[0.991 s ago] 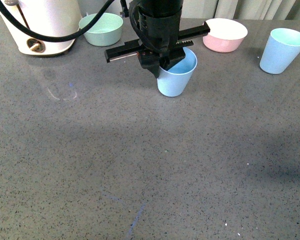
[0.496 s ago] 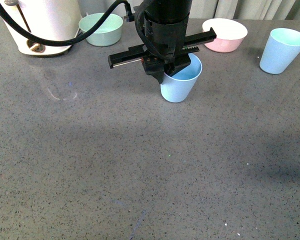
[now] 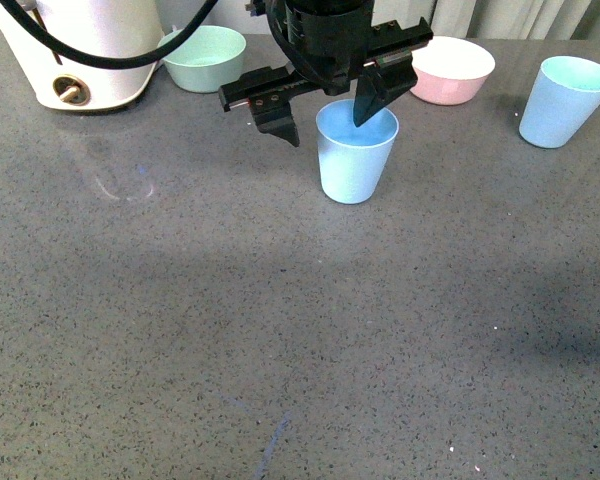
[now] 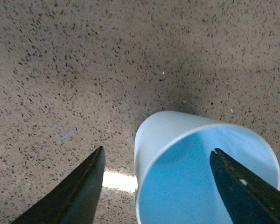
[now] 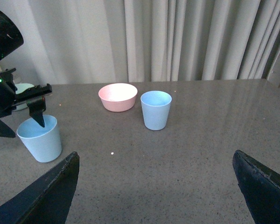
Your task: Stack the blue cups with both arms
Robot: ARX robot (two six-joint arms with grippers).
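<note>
The middle blue cup (image 3: 356, 155) stands upright on the grey speckled table (image 3: 280, 330), mouth up and long axis vertical. The left gripper (image 3: 327, 125) hangs over it released, with one finger outside the wall and one above the mouth. The right-hand blue cup (image 3: 563, 100) stands upright too, near a pink bowl (image 3: 450, 70). The right gripper (image 5: 155, 154) is spread wide, grasping nothing. Pale curtains (image 5: 177, 37) hang behind the table.
</note>
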